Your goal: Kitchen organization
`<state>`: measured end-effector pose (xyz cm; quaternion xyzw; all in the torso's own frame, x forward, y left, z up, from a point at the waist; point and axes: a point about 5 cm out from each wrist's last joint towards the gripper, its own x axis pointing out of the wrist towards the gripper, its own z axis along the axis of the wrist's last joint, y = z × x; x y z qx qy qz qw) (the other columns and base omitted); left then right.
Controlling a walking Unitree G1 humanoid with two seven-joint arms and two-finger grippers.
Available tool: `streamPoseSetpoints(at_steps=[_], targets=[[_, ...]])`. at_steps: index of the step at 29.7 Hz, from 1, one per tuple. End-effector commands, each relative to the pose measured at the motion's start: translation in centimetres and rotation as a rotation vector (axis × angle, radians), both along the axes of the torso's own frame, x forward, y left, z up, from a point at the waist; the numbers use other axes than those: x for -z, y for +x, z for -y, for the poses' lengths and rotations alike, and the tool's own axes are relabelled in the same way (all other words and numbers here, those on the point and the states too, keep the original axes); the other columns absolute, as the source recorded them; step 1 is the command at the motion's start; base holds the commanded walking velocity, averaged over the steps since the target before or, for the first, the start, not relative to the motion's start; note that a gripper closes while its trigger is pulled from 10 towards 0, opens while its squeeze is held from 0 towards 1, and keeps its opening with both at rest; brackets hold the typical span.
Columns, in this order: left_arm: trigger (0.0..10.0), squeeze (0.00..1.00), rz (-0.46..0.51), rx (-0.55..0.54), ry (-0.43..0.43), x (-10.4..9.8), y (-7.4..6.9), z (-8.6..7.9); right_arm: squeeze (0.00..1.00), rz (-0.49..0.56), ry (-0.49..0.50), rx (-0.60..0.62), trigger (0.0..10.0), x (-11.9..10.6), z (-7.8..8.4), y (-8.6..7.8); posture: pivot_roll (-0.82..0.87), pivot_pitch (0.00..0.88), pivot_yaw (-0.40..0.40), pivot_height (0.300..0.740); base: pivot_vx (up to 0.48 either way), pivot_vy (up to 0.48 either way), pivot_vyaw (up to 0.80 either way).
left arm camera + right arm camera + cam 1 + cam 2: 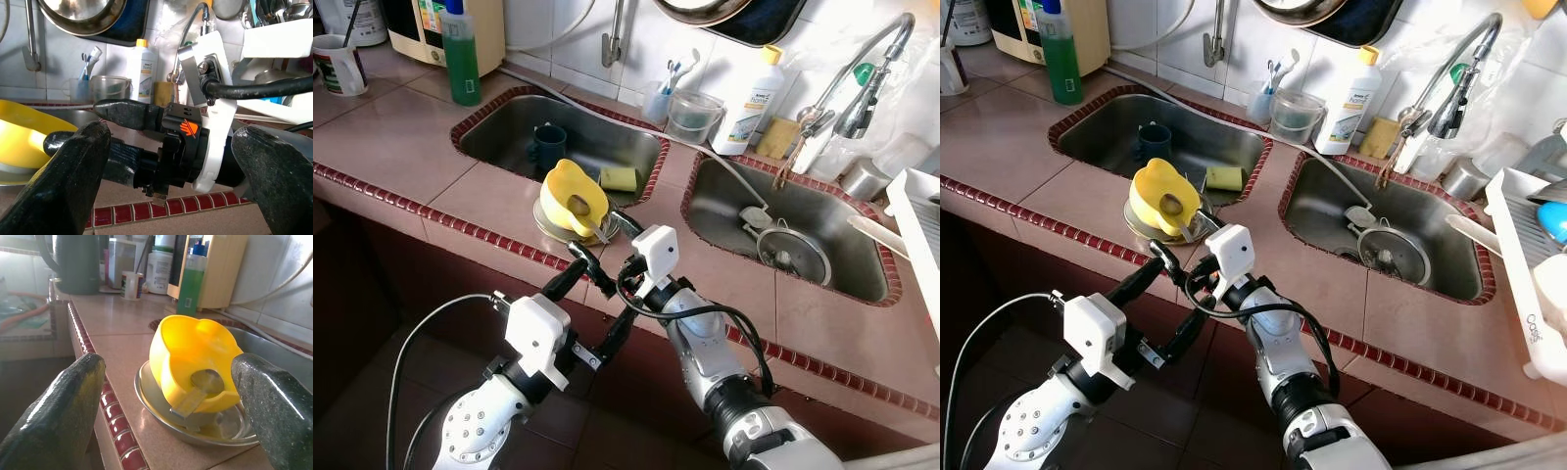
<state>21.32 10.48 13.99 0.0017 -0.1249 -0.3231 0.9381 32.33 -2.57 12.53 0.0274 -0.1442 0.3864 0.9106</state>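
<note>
right pincer (597, 243) open before yellow bowl (574, 199) | left pincer (597, 308) open, around right wrist | risk: arms collide, bowl tips off plate (195, 431), falls from surface (401, 147) edge

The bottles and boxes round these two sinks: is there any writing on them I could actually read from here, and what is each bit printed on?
"home": roughly, on the white bottle behind the sinks; its smaller print is blurred.
"Coss": uncertain, raised lettering on the white dish rack.
Green bottle: no legible label.
Printed mug: too blurred.
Cream appliance: coloured sticker, unreadable.
Orange hand-shaped logo, no words, on the right gripper.
</note>
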Motion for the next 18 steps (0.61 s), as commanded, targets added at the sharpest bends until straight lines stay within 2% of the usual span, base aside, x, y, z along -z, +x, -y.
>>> streamPoseSetpoints(at_steps=[1,2,3,4,6,7,8,9,11,12,14,15,18], targets=[[10.0,0.0,0.019,0.011,-0.012,-0.6,0.0,0.5,0.0,-0.008,-0.001,0.031,10.0,0.5,0.3,-0.3,-0.03,0.082,-0.209,0.74,0.0,0.0,0.0],[10.0,0.0,0.019,0.009,-0.012,-0.6,0.0,0.5,0.0,-0.012,-0.007,0.036,10.0,0.7,0.4,-0.3,-0.03,0.082,-0.209,0.74,0.0,0.0,0.0],[10.0,0.0,0.019,0.009,-0.013,-0.6,0.0,0.5,0.0,-0.016,-0.009,0.041,9.3,0.8,0.5,-0.3,-0.03,0.082,-0.209,0.74,0.0,0.0,0.0],[10.0,0.0,0.019,0.009,-0.014,-0.6,0.0,0.5,0.0,-0.018,-0.011,0.045,9.3,0.9,0.5,-0.3,-0.03,0.082,-0.209,0.74,0.0,0.0,0.0],[10.0,0.0,0.019,0.01,-0.015,-0.6,0.0,0.6,0.0,-0.024,-0.017,0.049,8.0,1.1,0.5,-0.4,-0.03,0.082,-0.212,0.74,0.0,0.0,0.0],[10.0,0.0,0.019,0.011,-0.015,-0.6,0.0,0.6,0.0,-0.026,-0.021,0.049,8.0,1.2,0.5,-0.4,-0.03,0.082,-0.212,0.74,0.0,0.0,0.0],[10.0,0.0,0.019,0.012,-0.016,-0.6,0.0,0.6,0.0,-0.03,-0.023,0.05,5.0,1.4,0.6,-0.5,-0.03,0.082,-0.212,0.74,0.0,0.0,0.0],[10.0,0.0,0.019,0.014,-0.016,-0.6,0.0,0.7,0.0,-0.035,-0.023,0.05,4.7,1.5,0.5,-0.7,-0.03,0.081,-0.212,0.74,0.0,0.0,0.0],[10.0,0.0,0.019,0.015,-0.017,-0.6,0.0,0.7,0.0,-0.037,-0.022,0.049,4.7,1.6,0.5,-0.7,-0.03,0.081,-0.212,0.74,0.0,0.0,0.0],[10.0,0.0,0.02,0.016,-0.016,-0.6,0.0,0.7,0.0,-0.037,-0.022,0.047,0.9,1.7,0.4,-0.9,-0.03,0.08,-0.21,0.74,0.0,0.0,0.0],[10.0,0.0,0.02,0.017,-0.015,-0.6,0.0,0.7,0.0,-0.036,-0.024,0.047,0.9,1.8,0.3,-0.9,-0.03,0.079,-0.209,0.74,0.0,0.0,0.0],[10.0,0.0,0.021,0.017,-0.016,-0.6,0.1,0.7,0.0,-0.037,-0.024,0.048,0.0,1.8,0.3,-0.9,-0.03,0.079,-0.209,0.74,0.0,0.0,0.0],[10.0,0.0,0.023,0.018,-0.015,-0.7,0.1,0.8,0.0,-0.036,-0.017,0.056,0.0,1.6,0.2,-0.9,-0.03,0.078,-0.209,0.74,0.0,0.0,0.0]])
